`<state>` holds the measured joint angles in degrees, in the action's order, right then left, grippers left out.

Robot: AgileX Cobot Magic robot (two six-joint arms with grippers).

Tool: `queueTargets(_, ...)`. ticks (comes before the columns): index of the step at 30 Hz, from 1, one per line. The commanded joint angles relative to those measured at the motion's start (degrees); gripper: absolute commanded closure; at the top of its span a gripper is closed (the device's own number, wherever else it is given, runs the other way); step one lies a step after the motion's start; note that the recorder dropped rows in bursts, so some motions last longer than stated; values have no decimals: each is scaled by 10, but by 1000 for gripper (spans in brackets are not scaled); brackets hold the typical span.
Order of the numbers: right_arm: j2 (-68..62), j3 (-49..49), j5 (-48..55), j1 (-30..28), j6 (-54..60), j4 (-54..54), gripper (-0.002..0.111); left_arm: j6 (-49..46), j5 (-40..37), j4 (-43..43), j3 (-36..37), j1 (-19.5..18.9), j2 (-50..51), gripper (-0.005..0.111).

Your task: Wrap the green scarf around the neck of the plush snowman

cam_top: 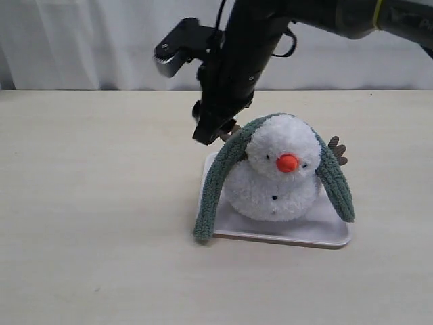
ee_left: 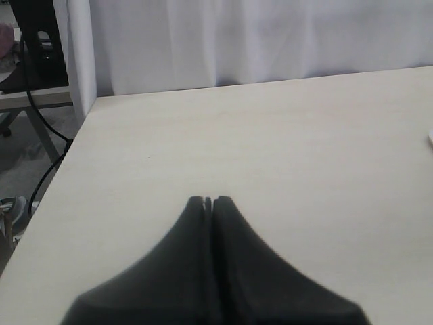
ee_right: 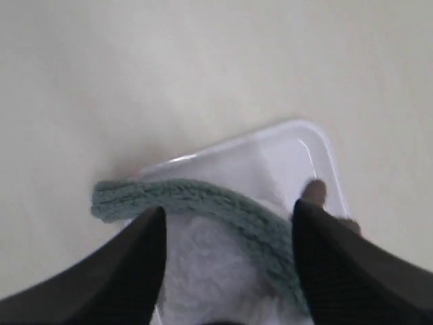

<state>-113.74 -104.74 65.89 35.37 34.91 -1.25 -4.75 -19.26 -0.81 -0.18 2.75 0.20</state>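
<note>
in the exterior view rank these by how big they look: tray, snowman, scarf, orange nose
1. tray, widest footprint
2. plush snowman
3. green scarf, longer than the snowman but narrow, so a close call
4. orange nose

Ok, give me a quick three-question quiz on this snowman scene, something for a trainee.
1. True or false: the green scarf is draped over the plush snowman's head, with an end hanging down each side.
2. What is the snowman sitting on?
3. Fill in: the right claw is open above the scarf, and the left claw is ____.
Key: 1 true; 2 a white tray; 3 shut.
</note>
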Motion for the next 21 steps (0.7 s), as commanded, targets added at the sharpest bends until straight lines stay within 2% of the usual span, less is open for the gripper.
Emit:
queueTargets(1, -2, -2, 4, 70, 113, 89, 45, 3, 7, 1, 2, -2, -2, 107)
queueTargets(3, -17, -2, 13, 99, 131, 167, 46, 3, 7, 1, 2, -2, -2, 107)
queueTargets(7, -52, -2, 36, 126, 151, 248, 46, 3, 7, 1, 2, -2, -2, 107)
queueTargets(21, -135, -2, 41, 132, 169, 293, 46, 3, 7, 1, 2, -2, -2, 107)
